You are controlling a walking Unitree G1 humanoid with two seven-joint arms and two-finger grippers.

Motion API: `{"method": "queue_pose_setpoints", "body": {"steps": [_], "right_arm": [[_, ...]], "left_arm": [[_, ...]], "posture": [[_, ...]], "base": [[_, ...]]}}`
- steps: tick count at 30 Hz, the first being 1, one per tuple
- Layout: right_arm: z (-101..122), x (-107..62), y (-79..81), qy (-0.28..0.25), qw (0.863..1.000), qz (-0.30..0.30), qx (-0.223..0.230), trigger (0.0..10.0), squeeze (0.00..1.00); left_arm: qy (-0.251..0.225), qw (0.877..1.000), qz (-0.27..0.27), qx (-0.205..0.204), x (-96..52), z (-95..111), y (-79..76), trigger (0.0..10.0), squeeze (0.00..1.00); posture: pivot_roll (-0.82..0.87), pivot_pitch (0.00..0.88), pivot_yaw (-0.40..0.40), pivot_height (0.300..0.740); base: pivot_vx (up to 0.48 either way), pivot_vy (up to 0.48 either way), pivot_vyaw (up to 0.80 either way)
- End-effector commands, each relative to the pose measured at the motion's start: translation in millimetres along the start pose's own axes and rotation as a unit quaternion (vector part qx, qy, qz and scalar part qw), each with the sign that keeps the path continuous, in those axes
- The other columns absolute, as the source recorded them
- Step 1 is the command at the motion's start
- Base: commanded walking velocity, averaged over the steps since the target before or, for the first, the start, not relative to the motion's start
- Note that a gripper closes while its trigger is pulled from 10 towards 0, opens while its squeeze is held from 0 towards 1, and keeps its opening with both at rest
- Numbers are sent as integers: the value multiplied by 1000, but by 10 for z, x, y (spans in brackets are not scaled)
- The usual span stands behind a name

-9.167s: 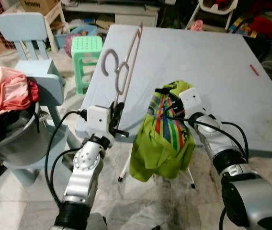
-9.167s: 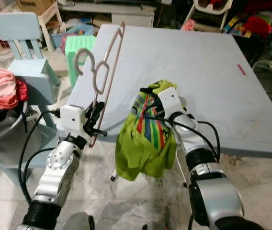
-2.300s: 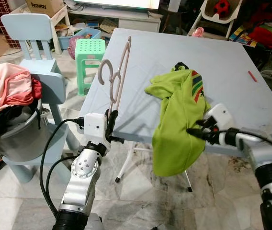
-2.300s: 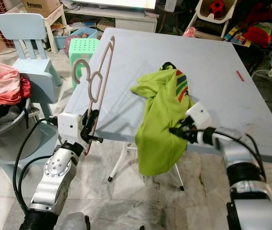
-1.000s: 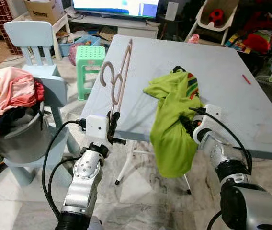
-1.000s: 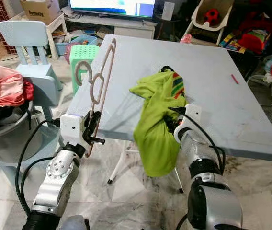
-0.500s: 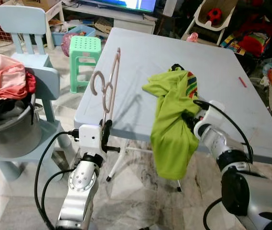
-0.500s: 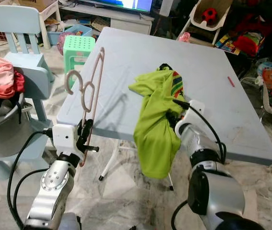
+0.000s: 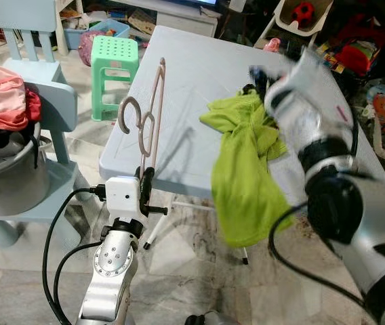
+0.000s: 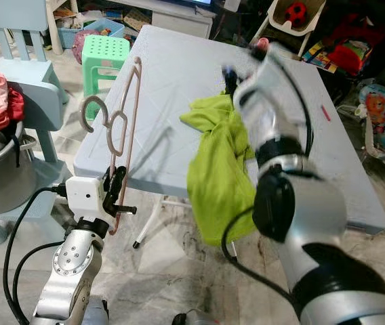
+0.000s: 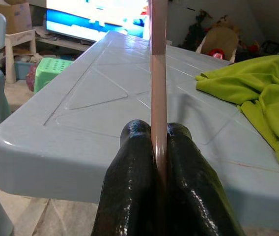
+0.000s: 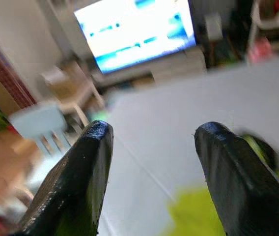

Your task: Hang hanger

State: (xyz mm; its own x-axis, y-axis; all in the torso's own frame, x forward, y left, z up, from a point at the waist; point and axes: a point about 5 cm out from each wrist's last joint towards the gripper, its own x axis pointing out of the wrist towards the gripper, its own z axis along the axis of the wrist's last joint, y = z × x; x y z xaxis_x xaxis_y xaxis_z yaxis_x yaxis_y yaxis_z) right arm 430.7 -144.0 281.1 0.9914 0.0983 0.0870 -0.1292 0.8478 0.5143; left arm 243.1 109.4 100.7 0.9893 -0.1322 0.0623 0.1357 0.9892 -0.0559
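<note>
Having released the green shirt (image 9: 247, 176), right end effector (image 12: 152, 162) is lifting away open; left end effector (image 11: 152, 147) is clamping the hanger (image 9: 148, 118), awaiting threading.

A pale blue table (image 9: 199, 74) carries a green shirt (image 9: 247, 169) draped over its edge.

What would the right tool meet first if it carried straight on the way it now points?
Probably nothing close by. The open right tool points out over the blue table, above the green shirt, toward the bright screen far behind. The picture is blurred, so depth is uncertain.
</note>
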Motion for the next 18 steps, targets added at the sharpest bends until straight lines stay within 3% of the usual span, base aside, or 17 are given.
{"method": "queue_pose_setpoints", "body": {"steps": [1,3,4,5,6,7,8,11,12,14,16,18], "right_arm": [[235,4,-23,-39,999,-9,16,0,0],[373,14,55,-58,998,3,13,0,0],[472,19,126,-62,998,20,-16,0,0],[524,17,149,-60,995,32,-74,1020,0],[530,15,148,-60,994,33,-91,1020,0],[459,8,86,-36,986,38,-159,10000,192],[362,-5,6,-9,978,46,-201,10000,1000],[218,-39,-124,24,971,67,-230,10000,1000],[140,-66,-217,43,965,73,-248,10000,1000],[-118,-213,-569,122,950,108,-265,10000,1000],[-163,-255,-657,140,947,113,-266,10000,1000],[-235,-386,-889,177,933,134,-285,10000,1000]], "left_arm": [[16,1000,3,-17,-15,-45,-89,10000,0],[16,1000,3,-17,-8,-42,-93,10000,0],[15,1000,4,-18,0,-36,-100,10000,0],[14,1000,4,-18,1,-35,-102,10000,0],[14,1000,4,-18,0,-35,-103,10000,0],[15,1000,4,-19,-2,-41,-105,10000,0],[17,1000,3,-20,-7,-53,-111,10000,0],[19,1000,1,-21,-12,-68,-124,10000,0],[20,1000,0,-21,-10,-71,-129,10000,0],[21,1000,-3,-21,-5,-71,-126,10000,0],[22,1000,-4,-21,-4,-73,-118,10000,0],[26,999,-11,-17,5,-85,-115,10000,0]], "posture": [[105,25,-223,740],[102,20,-225,740],[102,20,-225,740],[102,20,-225,740],[102,20,-225,740],[94,13,-226,740],[94,13,-226,740],[94,13,-226,740],[88,9,-219,740],[85,10,-208,740],[80,9,-199,740],[72,6,-184,740]], "base": [[0,0,0],[0,0,0],[0,0,0],[0,0,0],[0,0,0],[0,0,0],[0,0,0],[0,0,0],[0,0,0],[0,0,0],[0,0,0],[0,0,0]]}}
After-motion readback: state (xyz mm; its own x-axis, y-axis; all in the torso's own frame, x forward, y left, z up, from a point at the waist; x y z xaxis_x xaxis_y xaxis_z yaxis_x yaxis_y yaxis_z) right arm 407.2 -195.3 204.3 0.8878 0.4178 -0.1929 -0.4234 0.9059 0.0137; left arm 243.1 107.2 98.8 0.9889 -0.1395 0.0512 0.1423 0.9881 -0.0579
